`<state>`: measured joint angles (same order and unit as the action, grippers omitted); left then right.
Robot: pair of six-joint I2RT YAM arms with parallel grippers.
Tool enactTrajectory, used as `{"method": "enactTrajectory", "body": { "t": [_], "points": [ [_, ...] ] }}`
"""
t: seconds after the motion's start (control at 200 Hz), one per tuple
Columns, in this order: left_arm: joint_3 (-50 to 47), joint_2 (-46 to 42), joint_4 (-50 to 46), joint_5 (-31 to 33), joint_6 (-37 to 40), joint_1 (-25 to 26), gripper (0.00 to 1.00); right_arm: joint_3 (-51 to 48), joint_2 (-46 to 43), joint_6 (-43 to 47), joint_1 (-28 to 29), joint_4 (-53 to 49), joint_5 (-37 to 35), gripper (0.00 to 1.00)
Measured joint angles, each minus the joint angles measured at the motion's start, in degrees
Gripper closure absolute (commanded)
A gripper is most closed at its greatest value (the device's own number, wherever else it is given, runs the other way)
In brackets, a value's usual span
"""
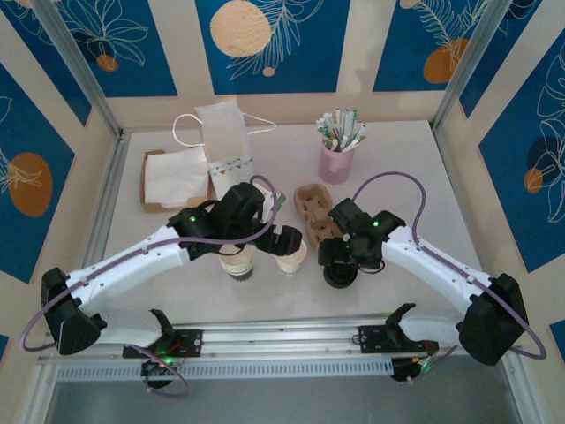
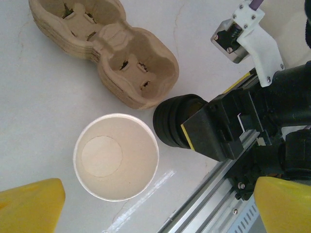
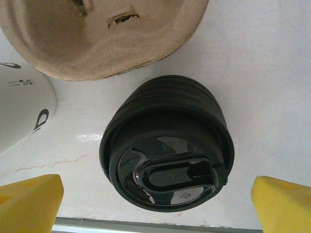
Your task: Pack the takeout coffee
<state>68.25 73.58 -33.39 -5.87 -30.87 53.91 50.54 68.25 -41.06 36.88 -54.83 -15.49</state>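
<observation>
Cup (image 2: 115, 156) stands by the carrier (image 2: 104, 46), no lid on yet, nothing packed. Left gripper (image 2: 156, 206) and right gripper (image 3: 156, 203) are both open, empty.

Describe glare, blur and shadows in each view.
Top external: even light, soft shadows on the table. Left wrist: empty cup sharp, left gripper's yellow pads blurred. Right wrist: glossy reflections on the black lids, right gripper's pads out of focus.

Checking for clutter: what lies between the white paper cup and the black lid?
Only bare table: the right wrist view shows a clear gap between the white paper cup and the black lid.
</observation>
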Motion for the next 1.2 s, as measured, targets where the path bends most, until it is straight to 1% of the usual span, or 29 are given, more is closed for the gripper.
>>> {"method": "enactTrajectory", "body": {
  "t": [0.04,0.145,0.21,0.26,0.345,0.6,0.755,1.035,1.2],
  "points": [
    [0.0,0.0,0.0,0.0,0.0,0.0,0.0,-0.57,-0.66,-0.04,0.0,0.26,0.02,0.01],
    [0.0,0.0,-0.02,0.02,0.0,0.0,0.0,-2.69,-3.89,-0.59,-0.26,0.87,0.02,0.0],
    [0.0,0.0,-0.02,0.04,0.0,0.0,0.0,-3.56,-5.27,-0.57,-0.66,1.22,0.04,0.05],
    [0.0,0.0,-0.02,0.09,0.0,0.0,0.0,-4.15,-5.68,-0.7,-0.94,1.64,0.33,0.07],
    [0.0,0.0,-0.02,0.31,0.0,0.0,0.0,-5.27,-5.66,-0.57,-1.09,2.73,0.9,0.1],
    [0.0,0.0,-0.02,0.57,0.0,0.0,0.0,-6.45,-4.2,-0.33,-1.11,5.81,3.04,0.12],
    [0.0,0.0,-0.02,0.7,0.0,0.0,0.0,-6.62,-2.49,0.0,-1.11,7.08,3.52,0.16],
    [0.0,0.0,-0.02,1.09,0.0,0.0,0.0,-7.19,-1.22,0.07,-1.11,7.26,3.45,0.16],
    [0.0,0.0,-0.02,1.27,0.0,0.0,0.0,-7.19,-1.16,0.07,-1.11,7.34,3.45,0.2]
  ]
}}
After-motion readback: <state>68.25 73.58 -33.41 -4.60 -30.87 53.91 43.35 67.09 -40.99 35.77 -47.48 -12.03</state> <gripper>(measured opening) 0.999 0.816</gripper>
